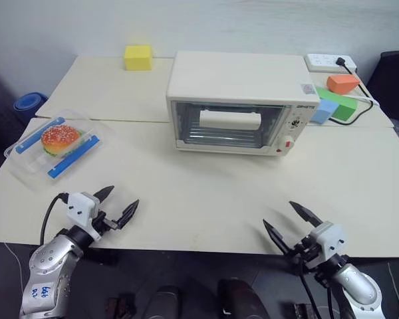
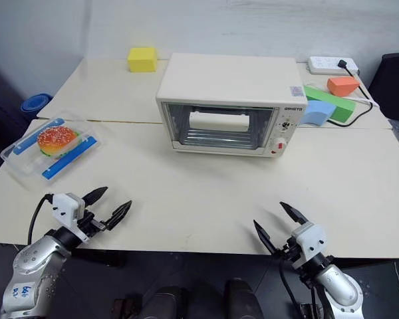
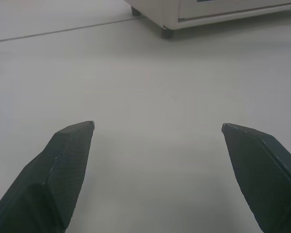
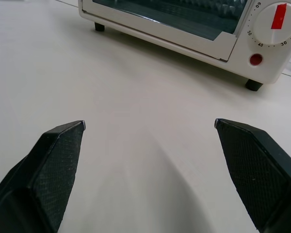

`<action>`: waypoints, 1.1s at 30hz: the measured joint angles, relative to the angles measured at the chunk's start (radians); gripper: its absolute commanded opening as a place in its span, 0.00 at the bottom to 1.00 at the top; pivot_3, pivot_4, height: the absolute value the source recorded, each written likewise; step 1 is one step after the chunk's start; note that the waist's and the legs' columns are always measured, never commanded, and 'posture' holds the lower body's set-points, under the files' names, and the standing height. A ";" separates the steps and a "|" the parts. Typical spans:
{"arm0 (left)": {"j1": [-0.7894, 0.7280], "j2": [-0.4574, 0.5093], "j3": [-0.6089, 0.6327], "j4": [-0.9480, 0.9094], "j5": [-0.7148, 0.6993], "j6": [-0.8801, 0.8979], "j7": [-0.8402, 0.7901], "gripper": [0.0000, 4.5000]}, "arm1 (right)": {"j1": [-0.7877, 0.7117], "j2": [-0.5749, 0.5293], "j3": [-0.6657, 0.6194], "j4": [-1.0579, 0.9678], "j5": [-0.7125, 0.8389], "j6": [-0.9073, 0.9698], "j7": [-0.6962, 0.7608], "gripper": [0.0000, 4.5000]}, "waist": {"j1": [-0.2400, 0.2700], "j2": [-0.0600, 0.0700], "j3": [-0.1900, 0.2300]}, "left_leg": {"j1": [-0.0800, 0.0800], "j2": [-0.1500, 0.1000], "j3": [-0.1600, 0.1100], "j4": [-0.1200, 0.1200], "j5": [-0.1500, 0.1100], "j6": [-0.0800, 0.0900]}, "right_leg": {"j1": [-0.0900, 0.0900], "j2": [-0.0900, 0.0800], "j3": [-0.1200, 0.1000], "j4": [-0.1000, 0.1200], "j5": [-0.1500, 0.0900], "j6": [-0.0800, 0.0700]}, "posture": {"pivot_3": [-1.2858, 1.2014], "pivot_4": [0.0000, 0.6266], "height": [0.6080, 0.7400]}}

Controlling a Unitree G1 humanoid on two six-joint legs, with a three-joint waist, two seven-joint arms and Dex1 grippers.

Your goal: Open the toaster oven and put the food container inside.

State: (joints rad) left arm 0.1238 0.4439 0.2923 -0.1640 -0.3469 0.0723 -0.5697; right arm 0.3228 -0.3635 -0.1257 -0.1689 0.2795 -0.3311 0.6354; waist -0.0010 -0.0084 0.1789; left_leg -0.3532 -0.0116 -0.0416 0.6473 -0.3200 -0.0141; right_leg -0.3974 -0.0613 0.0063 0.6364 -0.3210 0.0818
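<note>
The cream-white toaster oven (image 1: 236, 100) stands at the middle back of the table, its glass door closed and the white bar handle (image 1: 229, 119) across it. The food container (image 1: 53, 145), a clear flat box with two blue clips and a sesame burger inside, lies at the table's left edge. My left gripper (image 1: 120, 203) hovers open over the front left edge, below and right of the container. My right gripper (image 1: 292, 221) is open at the front right edge, well short of the oven. Neither holds anything. The oven's lower front (image 4: 184, 29) fills the far part of the right wrist view.
A yellow cube (image 1: 137, 58) sits at the back left. Behind the oven on the right are green, blue and orange blocks (image 1: 338, 100), a white power strip (image 1: 329, 62) and a black cable. A blue object (image 1: 28, 104) lies off the table's left.
</note>
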 measured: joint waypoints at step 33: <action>-0.257 0.200 0.020 -0.096 -0.359 0.335 -0.291 1.00 | -0.644 -0.160 0.080 -0.022 0.249 0.523 0.228 0.99 | -0.001 0.001 0.001 | -0.018 0.000 -0.001 0.004 0.001 -0.004 | -0.016 0.001 -0.002 0.001 0.000 0.000 | 0.52 0.24 1.00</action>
State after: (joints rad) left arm -0.1332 0.6436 0.3122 -0.2599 -0.7062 0.4073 -0.8606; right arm -0.3209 -0.5234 -0.0453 -0.1912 0.5285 0.1923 0.8630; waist -0.0022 -0.0073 0.1798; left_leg -0.3709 -0.0114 -0.0429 0.6515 -0.3193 -0.0184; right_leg -0.4137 -0.0605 0.0039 0.6374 -0.3212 0.0815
